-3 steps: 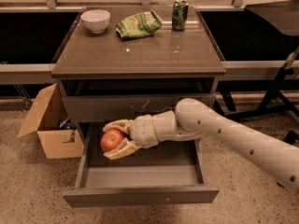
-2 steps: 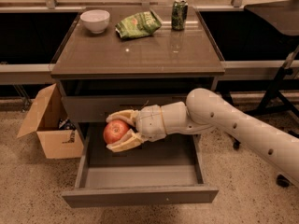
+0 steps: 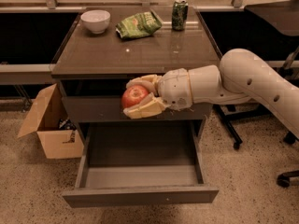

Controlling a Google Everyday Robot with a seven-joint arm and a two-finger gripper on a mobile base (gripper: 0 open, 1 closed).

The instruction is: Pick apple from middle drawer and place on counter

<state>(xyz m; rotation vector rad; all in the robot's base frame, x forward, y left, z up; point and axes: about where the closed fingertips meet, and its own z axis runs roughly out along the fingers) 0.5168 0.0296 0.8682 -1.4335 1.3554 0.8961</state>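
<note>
The red apple [image 3: 134, 96] is held between the fingers of my gripper [image 3: 140, 97], which is shut on it. The gripper reaches in from the right and holds the apple in front of the cabinet, just below the front edge of the counter [image 3: 135, 55] and above the open middle drawer [image 3: 140, 171]. The drawer is pulled far out and its grey inside holds nothing I can see. Its plain front [image 3: 140, 196] carries one tiny light dot.
On the counter stand a white bowl [image 3: 96, 21] at the back left, a green chip bag [image 3: 138, 24] and a green can [image 3: 179, 14]. An open cardboard box [image 3: 51, 125] sits on the floor at the left. Chair legs [image 3: 285, 171] stand at the right.
My gripper has lifted the apple up out of the drawer and moved it to the right, from drawer level to just under the counter's edge.
</note>
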